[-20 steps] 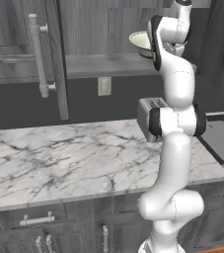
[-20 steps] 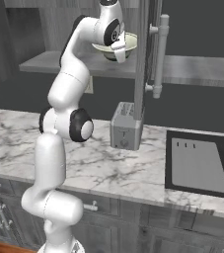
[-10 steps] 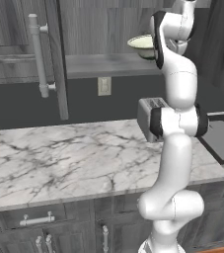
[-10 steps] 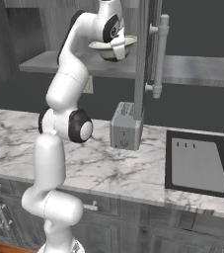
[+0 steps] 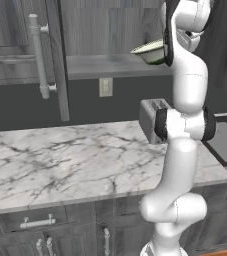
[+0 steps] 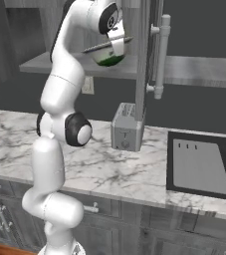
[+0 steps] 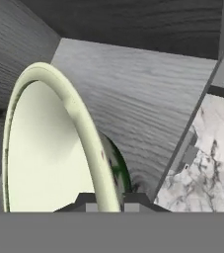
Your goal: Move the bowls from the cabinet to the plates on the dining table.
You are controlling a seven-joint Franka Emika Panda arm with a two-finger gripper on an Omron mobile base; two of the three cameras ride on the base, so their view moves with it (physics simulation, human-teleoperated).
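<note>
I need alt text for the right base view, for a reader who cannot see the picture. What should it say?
A white robot arm reaches up into the open cabinet, its gripper shut on the rim of a pale bowl just above the shelf. Below, a marble counter carries a grey toaster, with a dark sink at right.

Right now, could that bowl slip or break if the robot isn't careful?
Probably. The bowl looks glazed and shiny, so it may be slippery. The jaws pinch just its thin rim, so it could tilt or swing. It looks like stiff pottery, likely to crack if dropped on the marble counter.
</note>
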